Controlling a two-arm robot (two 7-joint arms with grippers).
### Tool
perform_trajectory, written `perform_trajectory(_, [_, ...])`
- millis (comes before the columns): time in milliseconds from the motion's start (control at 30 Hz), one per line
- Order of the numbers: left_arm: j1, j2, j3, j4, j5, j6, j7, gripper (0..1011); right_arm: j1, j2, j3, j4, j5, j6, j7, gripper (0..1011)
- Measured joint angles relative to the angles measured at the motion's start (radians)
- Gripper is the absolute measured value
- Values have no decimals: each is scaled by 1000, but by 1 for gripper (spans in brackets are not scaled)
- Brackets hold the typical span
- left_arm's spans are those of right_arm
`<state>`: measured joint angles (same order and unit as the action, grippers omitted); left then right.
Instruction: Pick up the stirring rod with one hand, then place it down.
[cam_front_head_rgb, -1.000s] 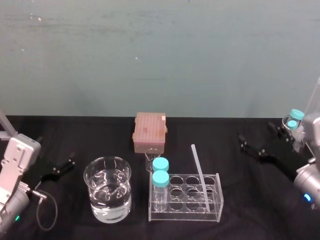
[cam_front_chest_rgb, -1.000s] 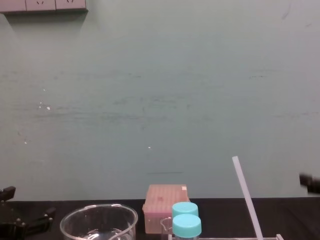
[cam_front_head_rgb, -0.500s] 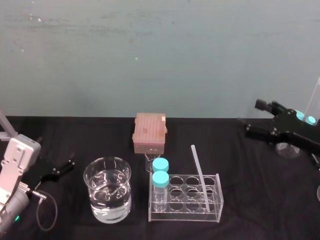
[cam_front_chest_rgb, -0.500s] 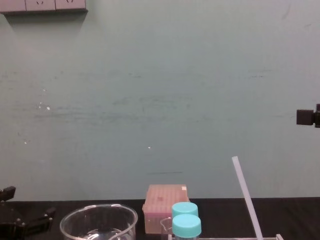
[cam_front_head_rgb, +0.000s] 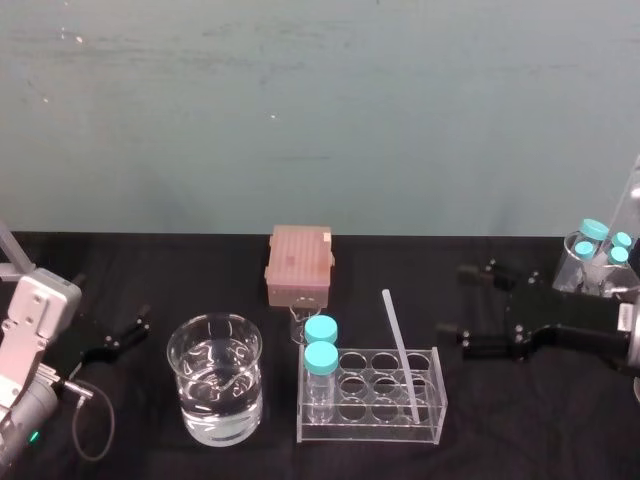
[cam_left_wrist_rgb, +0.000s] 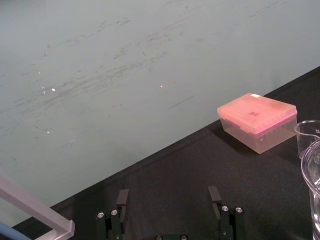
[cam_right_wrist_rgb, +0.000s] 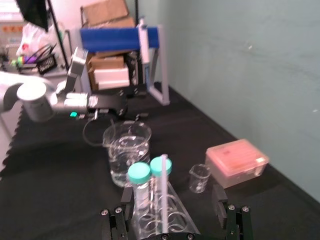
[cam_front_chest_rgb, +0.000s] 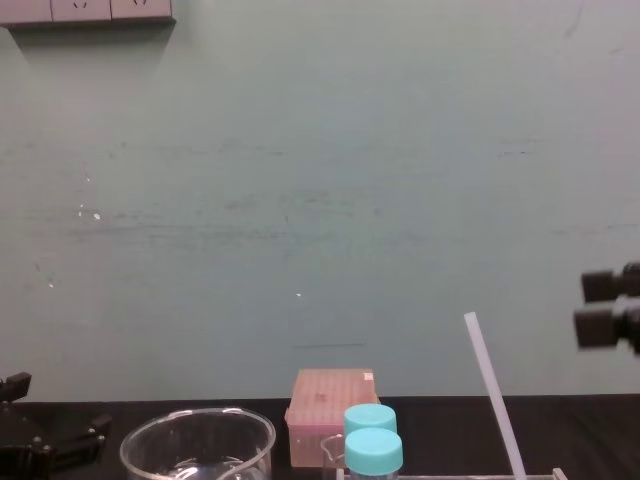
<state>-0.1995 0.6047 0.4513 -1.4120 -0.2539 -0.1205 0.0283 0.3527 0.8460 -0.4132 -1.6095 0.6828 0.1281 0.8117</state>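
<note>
right gripper (cam_front_head_rgb: 455, 302): spread, empty | rod (cam_front_head_rgb: 400, 355): just ahead of its tips, near-upright in rack (cam_front_head_rgb: 436, 395) | left gripper (cam_front_head_rgb: 125, 335): spread, idle, farther off

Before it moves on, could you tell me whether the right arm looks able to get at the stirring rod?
Probably yes: the right claw hangs open beside the rack, facing the stirring rod with nothing between; the left claw rests parked far left.
</note>
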Motion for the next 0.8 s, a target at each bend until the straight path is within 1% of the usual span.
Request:
perform_trajectory(33, [0, 0, 0, 0, 0, 0, 0, 1005, 6, 0, -17, -2, -13, 2, 0, 1003])
perform_trajectory(100, [0, 0, 0, 0, 0, 0, 0, 1005, 12, -1, -30, -3, -25, 4, -1, 1003])
perform_trajectory(133, [0, 0, 0, 0, 0, 0, 0, 1005, 18, -5, -46, -3, -36, 6, -6, 1003])
perform_trajectory(333, [0, 0, 0, 0, 0, 0, 0, 1005, 41, -27, -89, 2, -74, 15, -35, 1003])
perform_trajectory(400, [0, 0, 0, 0, 0, 0, 0, 1005, 46, -34, -98, 5, -84, 16, -43, 1003])
perform_trajectory(533, [0, 0, 0, 0, 0, 0, 0, 1005, 58, -61, -120, 15, -116, 11, -72, 1003])
perform_trajectory(800, [0, 0, 0, 0, 0, 0, 0, 1005, 68, -102, -143, 34, -155, 2, -103, 1003])
